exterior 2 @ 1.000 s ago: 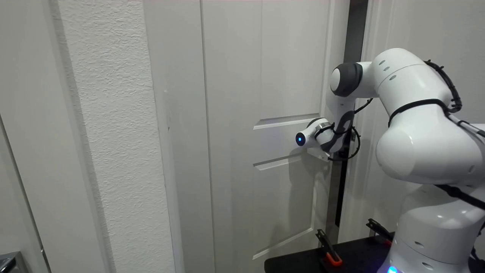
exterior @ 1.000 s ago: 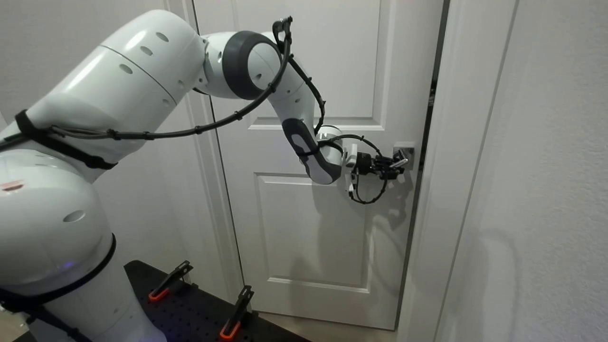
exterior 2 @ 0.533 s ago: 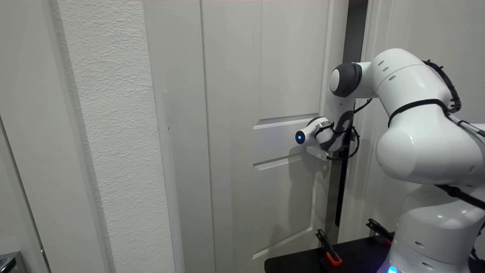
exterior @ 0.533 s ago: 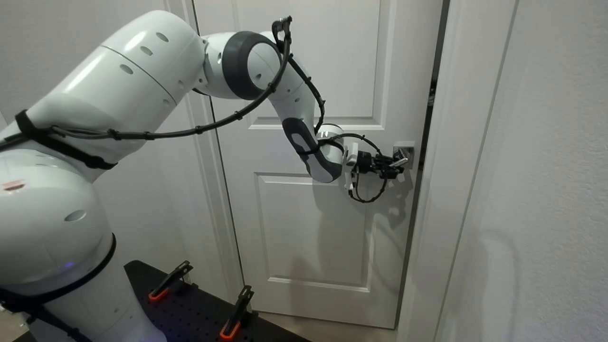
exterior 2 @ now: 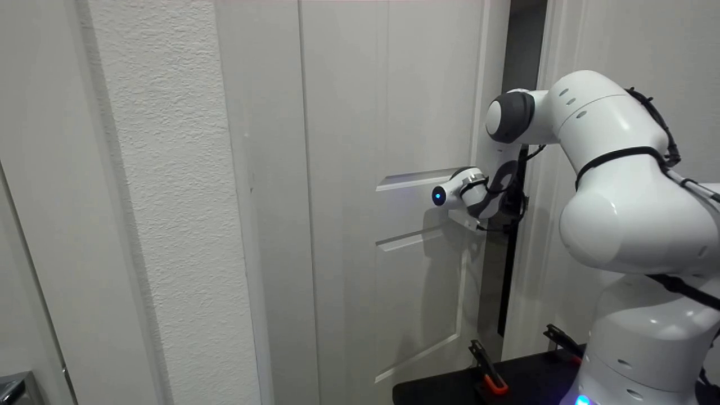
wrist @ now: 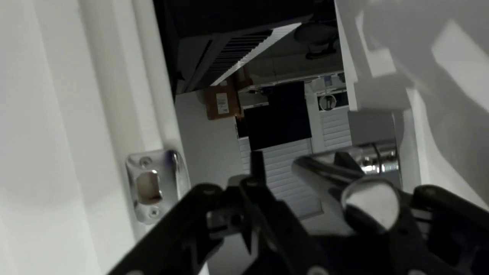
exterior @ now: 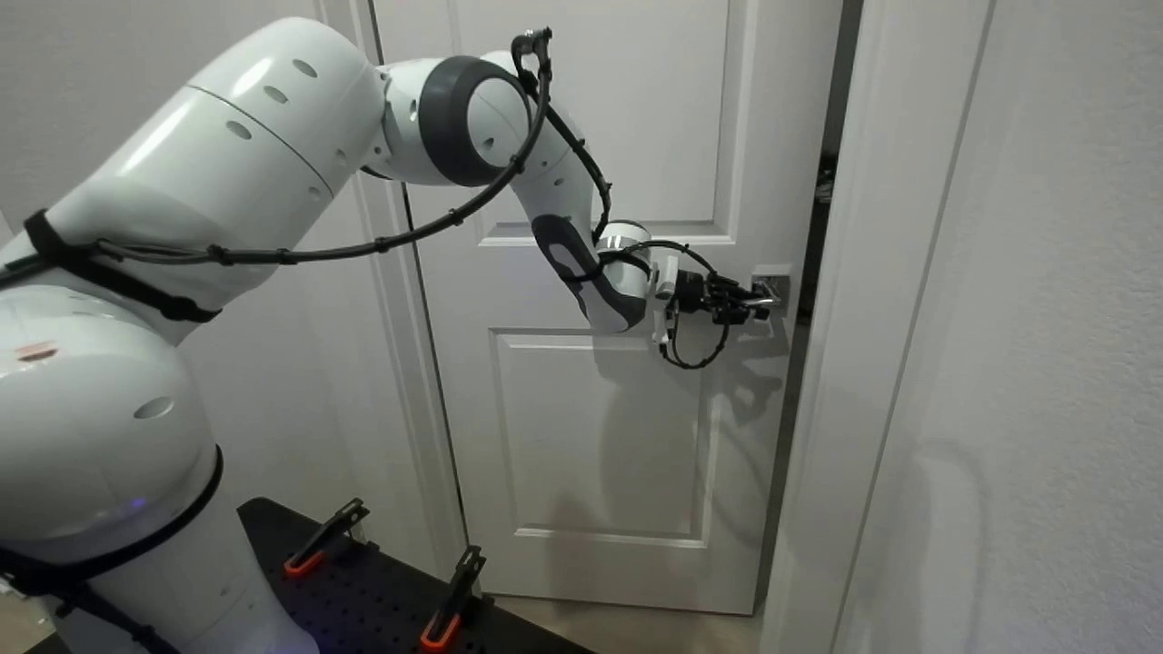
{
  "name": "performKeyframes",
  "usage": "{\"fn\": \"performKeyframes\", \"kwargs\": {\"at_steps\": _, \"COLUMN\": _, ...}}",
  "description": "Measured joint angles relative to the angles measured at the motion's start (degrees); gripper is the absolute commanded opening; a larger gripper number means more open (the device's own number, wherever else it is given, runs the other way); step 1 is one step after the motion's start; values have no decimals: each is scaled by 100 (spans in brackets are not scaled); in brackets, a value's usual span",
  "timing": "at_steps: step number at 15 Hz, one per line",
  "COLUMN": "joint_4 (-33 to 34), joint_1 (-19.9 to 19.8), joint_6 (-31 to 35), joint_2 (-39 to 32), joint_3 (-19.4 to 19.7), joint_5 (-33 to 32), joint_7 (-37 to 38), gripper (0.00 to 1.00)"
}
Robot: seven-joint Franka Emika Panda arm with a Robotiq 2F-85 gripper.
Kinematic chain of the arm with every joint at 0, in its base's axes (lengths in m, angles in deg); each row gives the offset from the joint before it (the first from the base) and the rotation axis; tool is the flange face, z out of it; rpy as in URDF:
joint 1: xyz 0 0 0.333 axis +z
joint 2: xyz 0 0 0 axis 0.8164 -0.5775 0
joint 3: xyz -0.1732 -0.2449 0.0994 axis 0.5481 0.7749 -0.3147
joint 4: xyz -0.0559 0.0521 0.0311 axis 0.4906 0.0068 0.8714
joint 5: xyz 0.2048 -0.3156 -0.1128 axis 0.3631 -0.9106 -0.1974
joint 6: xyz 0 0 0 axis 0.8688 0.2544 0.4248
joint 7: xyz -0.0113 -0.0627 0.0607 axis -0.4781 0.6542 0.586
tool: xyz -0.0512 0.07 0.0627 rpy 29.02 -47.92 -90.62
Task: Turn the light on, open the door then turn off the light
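Observation:
The white panelled door (exterior: 654, 136) stands slightly ajar, with a dark gap along its handle side in both exterior views. Its silver lever handle (wrist: 368, 204) shows large in the wrist view, the round end facing the camera. My gripper (wrist: 301, 163) has its jaws apart around the lever: one finger (wrist: 257, 168) is clear to the left of it, the other lies close against or just behind it, partly covered. In an exterior view the black gripper (exterior: 754, 304) is at the handle; elsewhere the wrist hides it. The light itself is out of view.
A white door frame (wrist: 103, 114) with a metal strike plate (wrist: 168, 172) is left of the gripper. Past the gap lies a dimmer room with a cardboard box (wrist: 223, 99). Clamps (exterior: 454, 599) hold the black base table (exterior: 363, 590) below the arm.
The door's gap has widened a little. My wrist and gripper have risen and shifted slightly away from the frame, the jaws have spread, and the lever looks nearer level.

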Motion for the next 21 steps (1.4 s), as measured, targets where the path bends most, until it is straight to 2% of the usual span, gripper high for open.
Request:
{"fn": "performKeyframes", "kwargs": {"at_steps": 2, "joint_4": 72, "joint_1": 102, "joint_6": -36, "joint_2": 153, "joint_3": 6, "joint_5": 18, "joint_7": 0, "gripper": 96}}
{"fn": "performKeyframes", "kwargs": {"at_steps": 3, "joint_4": 98, "joint_1": 146, "joint_6": -38, "joint_2": 234, "joint_3": 7, "joint_5": 33, "joint_7": 0, "gripper": 100}}
{"fn": "performKeyframes", "kwargs": {"at_steps": 12, "joint_4": -130, "joint_1": 217, "joint_6": 37, "joint_2": 930, "joint_3": 78, "joint_5": 401, "joint_7": -118, "gripper": 100}}
{"fn": "performKeyframes", "kwargs": {"at_steps": 16, "joint_4": -661, "joint_1": 172, "joint_6": 400, "joint_2": 1573, "joint_3": 111, "joint_5": 910, "joint_7": -792, "gripper": 100}}
{"fn": "performKeyframes", "kwargs": {"at_steps": 21, "joint_4": -1547, "joint_1": 134, "joint_6": 949, "joint_2": 2650, "joint_3": 118, "joint_5": 1950, "joint_7": -2186, "gripper": 100}}
